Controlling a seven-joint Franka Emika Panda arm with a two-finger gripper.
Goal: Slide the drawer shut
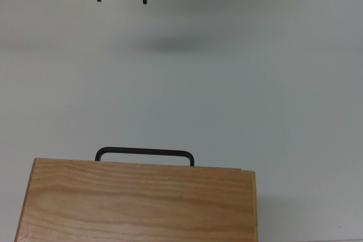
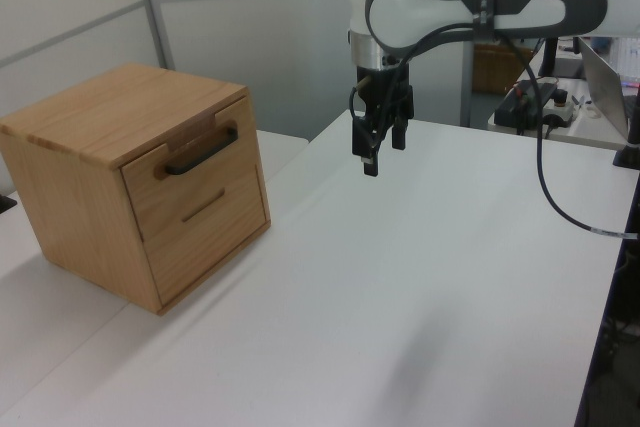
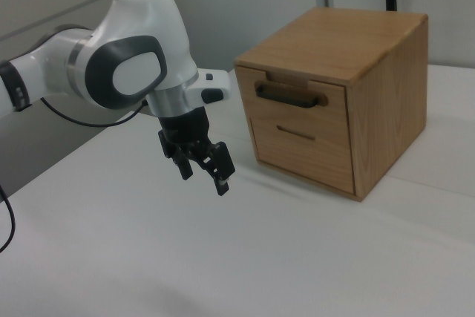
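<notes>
Drawer point(image 2: 195, 179) front: light grained wood, flat rectangular panel, black bar handle point(image 2: 200, 153). It sits flush in the upper half of the wooden cabinet point(image 2: 110, 112), a boxy body with a smooth grained top, standing on a matte white table point(image 2: 400, 277). In the top view, only the handle point(image 1: 144, 155) projects past the cabinet top; the drawer face is hidden. The gripper point(image 2: 376, 149) hangs above the table, well apart from the cabinet, jaws open and empty. The top view cuts off its upper body.
</notes>
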